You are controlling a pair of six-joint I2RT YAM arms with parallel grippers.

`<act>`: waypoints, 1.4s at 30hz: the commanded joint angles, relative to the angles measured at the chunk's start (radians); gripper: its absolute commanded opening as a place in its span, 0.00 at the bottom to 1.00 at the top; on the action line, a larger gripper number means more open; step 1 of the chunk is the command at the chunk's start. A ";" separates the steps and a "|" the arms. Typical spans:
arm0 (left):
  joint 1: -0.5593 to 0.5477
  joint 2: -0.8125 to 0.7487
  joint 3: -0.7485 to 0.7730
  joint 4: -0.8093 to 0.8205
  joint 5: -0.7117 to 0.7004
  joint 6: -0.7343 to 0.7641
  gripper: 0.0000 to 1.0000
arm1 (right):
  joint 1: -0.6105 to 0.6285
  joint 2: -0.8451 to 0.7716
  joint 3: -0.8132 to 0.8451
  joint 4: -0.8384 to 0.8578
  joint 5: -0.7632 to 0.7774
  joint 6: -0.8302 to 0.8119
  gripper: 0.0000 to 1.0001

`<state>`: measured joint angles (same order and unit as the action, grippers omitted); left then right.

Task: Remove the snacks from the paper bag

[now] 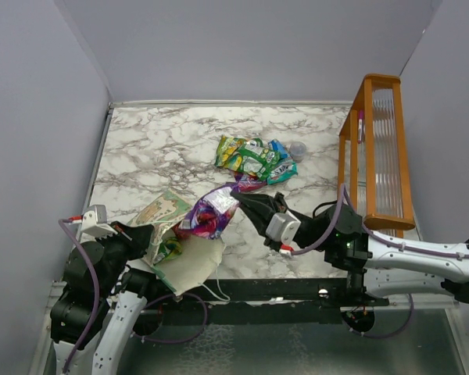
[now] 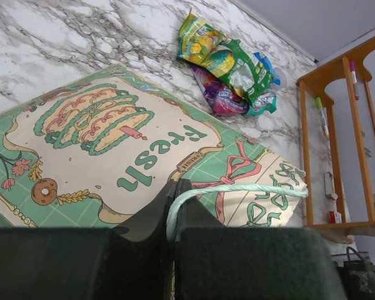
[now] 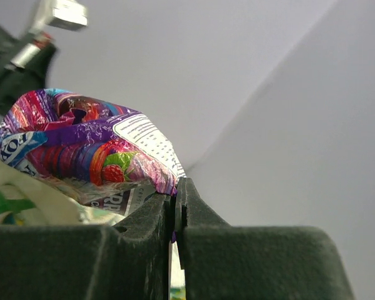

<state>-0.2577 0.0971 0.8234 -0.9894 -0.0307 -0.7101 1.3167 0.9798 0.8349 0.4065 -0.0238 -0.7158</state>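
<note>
The green paper bag (image 1: 172,234) lies tilted at the near left, its cream patterned front (image 2: 119,150) facing up. My left gripper (image 2: 174,187) is shut on the bag's pale string handle (image 2: 237,189). My right gripper (image 3: 176,187) is shut on the edge of a purple snack packet (image 3: 81,147), held in the air just above the bag's mouth; it also shows in the top view (image 1: 211,212). A green packet (image 1: 169,250) shows inside the bag. A pile of yellow-green, green, purple and blue packets (image 1: 254,158) lies on the marble table, also in the left wrist view (image 2: 228,69).
An orange wooden rack (image 1: 379,148) stands at the right edge, also in the left wrist view (image 2: 344,137). A small clear plastic cup (image 1: 297,148) sits next to the packet pile. Grey walls close the table (image 1: 156,148) on three sides.
</note>
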 commanded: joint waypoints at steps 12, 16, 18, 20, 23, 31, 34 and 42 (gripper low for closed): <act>-0.005 0.008 0.017 0.008 -0.012 -0.008 0.00 | -0.289 0.153 0.043 0.091 0.429 0.241 0.01; -0.005 0.004 0.019 0.002 -0.014 -0.011 0.00 | -0.423 0.280 0.087 0.068 0.367 0.281 0.01; -0.004 0.001 0.022 -0.005 -0.015 -0.010 0.00 | -0.509 0.349 0.106 0.079 0.352 0.301 0.01; -0.005 0.002 0.025 -0.011 -0.016 -0.007 0.00 | -0.579 0.416 0.125 0.093 0.328 0.308 0.01; -0.005 0.005 0.035 -0.018 -0.016 -0.001 0.00 | -0.643 0.524 0.170 0.115 0.341 0.244 0.01; -0.005 0.009 0.036 -0.016 -0.021 0.006 0.00 | -0.674 0.783 0.287 0.108 0.397 0.064 0.01; -0.005 0.009 0.033 -0.013 -0.022 0.002 0.00 | -0.675 0.819 0.267 0.070 0.340 0.146 0.01; -0.004 0.013 0.039 -0.023 -0.029 0.010 0.00 | -0.674 0.903 0.146 0.033 0.204 0.313 0.01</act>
<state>-0.2577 0.0975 0.8417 -1.0058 -0.0315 -0.7120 0.6357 1.8393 1.0554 0.4656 0.2901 -0.5232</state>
